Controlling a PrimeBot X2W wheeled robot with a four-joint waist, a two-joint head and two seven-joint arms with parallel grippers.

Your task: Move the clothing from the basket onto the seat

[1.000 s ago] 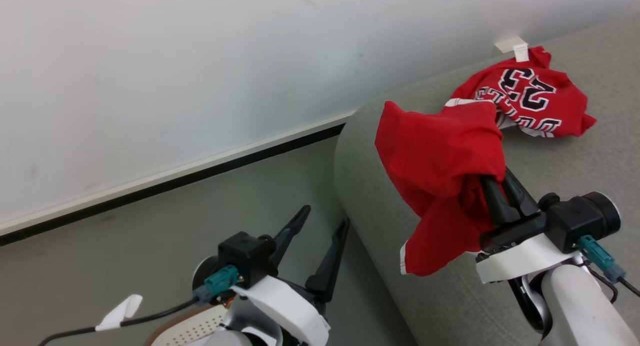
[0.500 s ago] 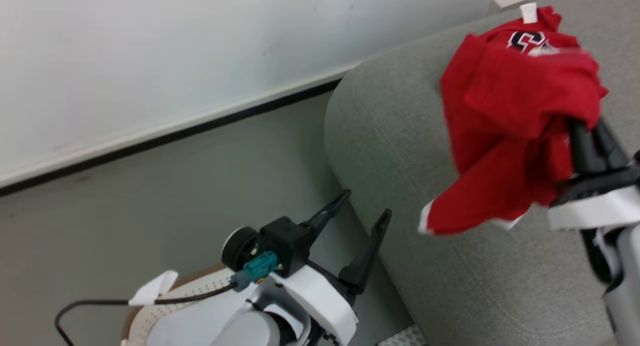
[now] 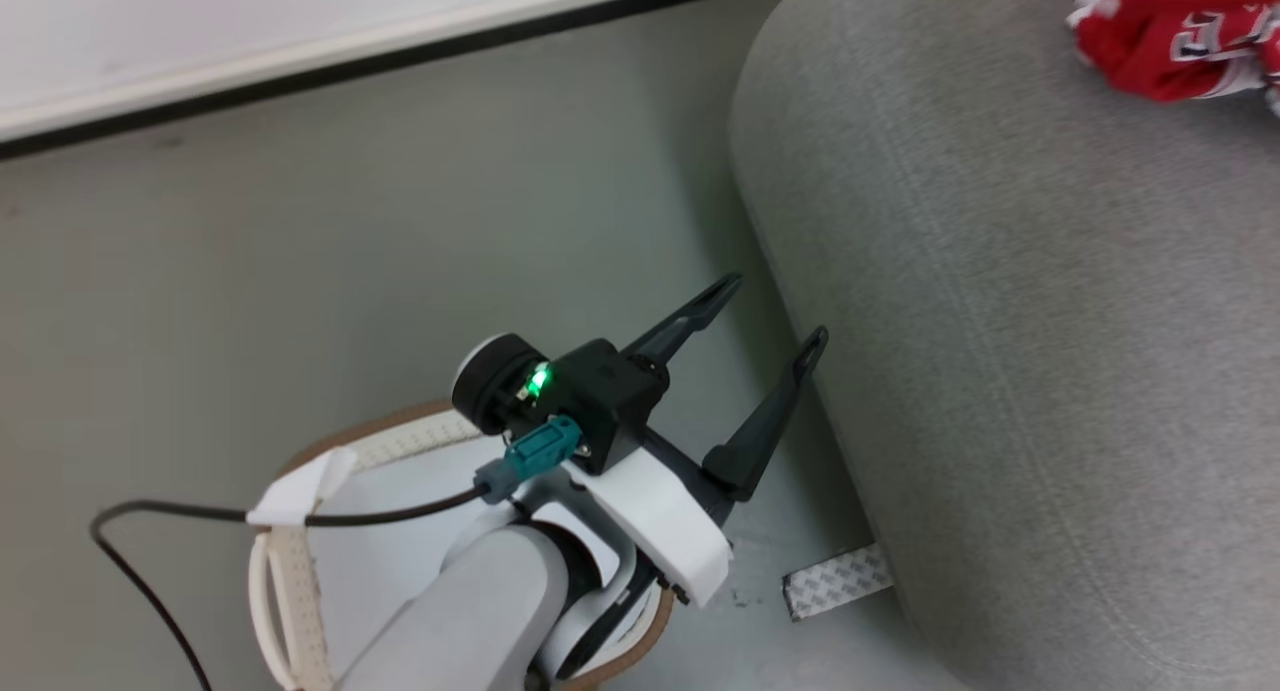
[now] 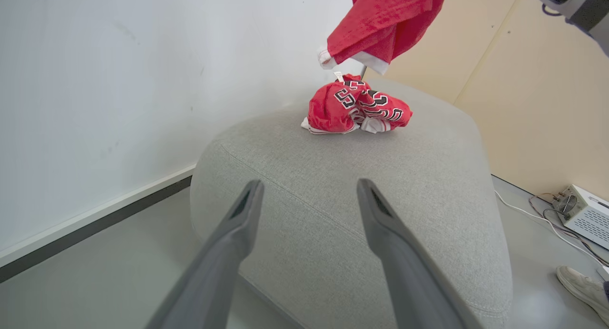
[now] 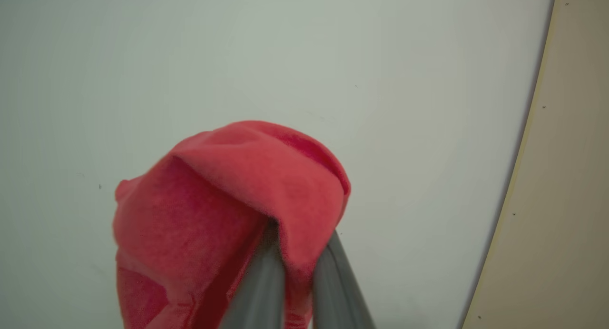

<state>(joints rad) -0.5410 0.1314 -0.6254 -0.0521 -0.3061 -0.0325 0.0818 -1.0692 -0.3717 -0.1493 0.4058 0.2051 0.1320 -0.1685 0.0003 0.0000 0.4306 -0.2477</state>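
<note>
My left gripper [image 3: 778, 309] stands open and empty above the floor, between the basket and the seat [image 3: 1000, 321]. The cream basket [image 3: 290, 571] with its brown rim lies under my left forearm, its inside mostly hidden. One crumpled red jersey with lettering [image 4: 357, 107] lies on the far part of the seat [image 4: 428, 167]; its edge [image 3: 1170, 31] also shows in the head view. In the left wrist view, a second red garment [image 4: 385, 19] hangs in the air above that jersey. My right gripper [image 5: 297, 253] is shut on this garment [image 5: 228, 210], which drapes over its fingertips.
A white wall with a dark baseboard [image 3: 400, 56] runs behind the seat. A strip of patterned tape [image 3: 835, 581] lies on the floor at the seat's foot. A person's shoe [image 4: 580, 286] and a white box with cables [image 4: 585, 214] are beyond the seat.
The head camera has tilted down and shifted. My right gripper has carried the red garment up and out of the head view. The left gripper stays open.
</note>
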